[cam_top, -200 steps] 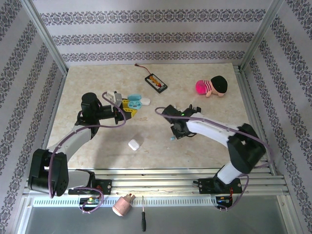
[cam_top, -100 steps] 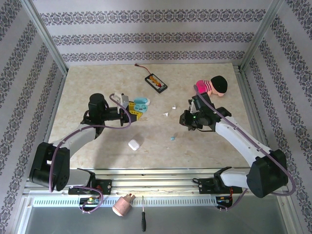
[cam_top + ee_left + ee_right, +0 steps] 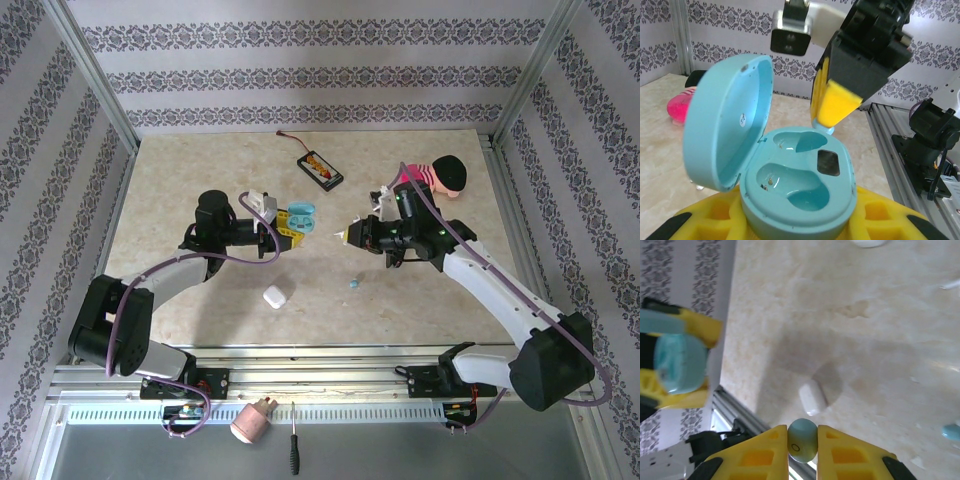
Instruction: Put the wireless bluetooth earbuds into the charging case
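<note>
Right arm's swung across from mid-table: our right gripper (image 3: 350, 233), pinched tight on a light-blue earbud (image 3: 802, 441), sits just beside the open charging case (image 3: 805, 195), which the left gripper (image 3: 283, 222) clamps. We see both wells empty, and the second blue earbud (image 3: 352, 284) on the table (image 3: 200, 300). Nothing seated yet.

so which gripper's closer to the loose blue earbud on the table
Right. The right gripper, pinching a second earbud, is beyond the loose blue earbud; the left gripper, holding the open blue case, is farther to its left.
</note>
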Tool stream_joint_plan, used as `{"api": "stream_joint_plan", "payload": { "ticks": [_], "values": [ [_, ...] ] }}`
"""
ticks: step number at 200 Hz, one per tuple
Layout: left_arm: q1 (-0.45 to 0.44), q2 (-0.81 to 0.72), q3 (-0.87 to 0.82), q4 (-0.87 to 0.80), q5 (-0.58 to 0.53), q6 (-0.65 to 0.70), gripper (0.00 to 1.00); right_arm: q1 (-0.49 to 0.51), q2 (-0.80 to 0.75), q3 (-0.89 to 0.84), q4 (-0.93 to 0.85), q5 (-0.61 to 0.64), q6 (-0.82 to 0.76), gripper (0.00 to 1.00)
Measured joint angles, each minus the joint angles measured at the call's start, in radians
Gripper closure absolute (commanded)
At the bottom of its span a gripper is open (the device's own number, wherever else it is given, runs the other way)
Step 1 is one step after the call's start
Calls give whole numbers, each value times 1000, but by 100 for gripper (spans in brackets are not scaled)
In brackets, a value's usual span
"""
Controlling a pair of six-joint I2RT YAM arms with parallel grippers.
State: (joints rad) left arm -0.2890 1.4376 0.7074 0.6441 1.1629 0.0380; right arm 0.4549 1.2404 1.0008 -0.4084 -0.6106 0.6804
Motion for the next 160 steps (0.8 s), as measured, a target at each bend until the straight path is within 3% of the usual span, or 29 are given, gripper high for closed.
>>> {"api": "stream_joint_plan", "payload": {
  "ticks": [67,160],
  "values": [
    [-24,-5,0,-9,7,7,67,125,63,191,-6,-72,-137,85],
    [-32,-58,0,-117,11,69,67,135,126,242,-32,-55,-217,86]
  ]
}}
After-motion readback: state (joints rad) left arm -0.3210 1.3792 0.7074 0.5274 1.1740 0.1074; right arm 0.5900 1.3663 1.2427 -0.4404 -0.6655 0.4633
